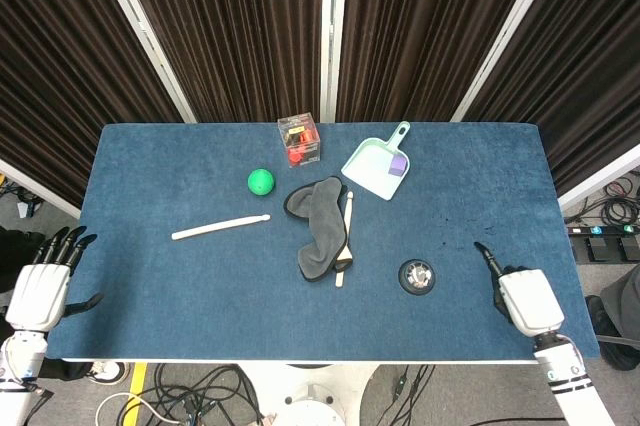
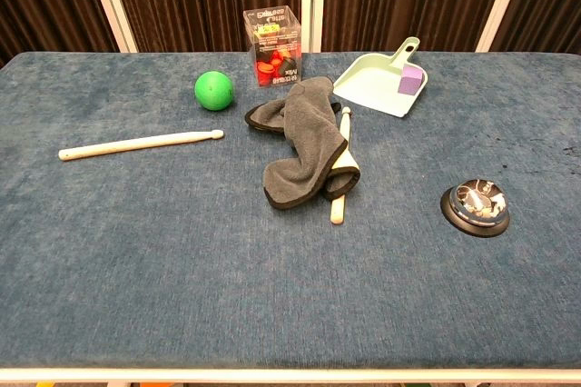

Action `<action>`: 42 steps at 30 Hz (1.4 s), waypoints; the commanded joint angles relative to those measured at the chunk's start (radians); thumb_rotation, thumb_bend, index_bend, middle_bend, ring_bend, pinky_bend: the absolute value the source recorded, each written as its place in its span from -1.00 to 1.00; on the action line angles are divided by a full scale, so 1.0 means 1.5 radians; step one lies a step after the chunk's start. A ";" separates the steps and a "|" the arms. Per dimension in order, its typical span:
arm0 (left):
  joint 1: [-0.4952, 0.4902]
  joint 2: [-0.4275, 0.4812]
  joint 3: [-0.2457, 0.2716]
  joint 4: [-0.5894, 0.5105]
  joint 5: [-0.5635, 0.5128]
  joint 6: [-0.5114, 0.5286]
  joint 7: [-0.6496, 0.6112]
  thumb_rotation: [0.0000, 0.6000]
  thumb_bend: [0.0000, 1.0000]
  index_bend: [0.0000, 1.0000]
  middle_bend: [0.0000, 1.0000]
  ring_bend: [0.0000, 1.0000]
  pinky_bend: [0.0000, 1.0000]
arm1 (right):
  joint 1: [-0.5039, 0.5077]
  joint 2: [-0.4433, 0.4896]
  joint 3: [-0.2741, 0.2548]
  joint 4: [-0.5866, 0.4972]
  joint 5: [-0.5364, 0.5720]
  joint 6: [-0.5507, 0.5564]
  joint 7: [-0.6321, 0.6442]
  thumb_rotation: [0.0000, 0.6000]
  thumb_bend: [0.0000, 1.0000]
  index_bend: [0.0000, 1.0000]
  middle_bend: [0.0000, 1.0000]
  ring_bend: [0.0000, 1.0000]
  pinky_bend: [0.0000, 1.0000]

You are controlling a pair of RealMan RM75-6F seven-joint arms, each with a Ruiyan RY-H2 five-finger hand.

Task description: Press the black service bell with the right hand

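The black service bell (image 1: pixel 417 275) with its silver dome stands on the blue table (image 1: pixel 200 286), front right of centre; the chest view shows the bell (image 2: pixel 475 205) at the right. My right hand (image 1: pixel 522 298) hovers over the table's front right corner, to the right of the bell and apart from it. One dark finger (image 1: pixel 484 255) points out toward the bell, the others are curled in, and it holds nothing. My left hand (image 1: pixel 40 289) hangs off the table's front left edge with its fingers spread and empty. Neither hand shows in the chest view.
A grey cloth (image 1: pixel 322 226) lies over one wooden stick (image 1: pixel 344 243) at the centre. Another stick (image 1: pixel 220 227), a green ball (image 1: pixel 261 181), a clear box (image 1: pixel 299 138) and a mint dustpan (image 1: pixel 376 165) holding a purple block (image 1: pixel 398 164) lie farther back.
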 commanded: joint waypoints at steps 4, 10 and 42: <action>0.003 0.000 0.000 0.003 -0.003 0.001 -0.005 1.00 -0.82 -0.70 -0.87 -0.97 -0.70 | 0.002 -0.019 -0.020 0.017 -0.016 -0.014 -0.004 1.00 1.00 -1.00 1.00 0.70 0.65; 0.004 0.000 0.002 0.005 -0.001 0.002 -0.005 1.00 -0.82 -0.70 -0.87 -0.97 -0.70 | 0.005 -0.037 -0.035 0.022 -0.024 -0.034 -0.025 1.00 1.00 -1.00 1.00 0.71 0.65; 0.004 -0.003 0.000 0.036 -0.014 -0.011 -0.043 1.00 -0.82 -0.70 -0.87 -0.97 -0.70 | 0.058 -0.113 -0.024 0.020 0.041 -0.144 -0.141 1.00 1.00 -1.00 1.00 0.71 0.65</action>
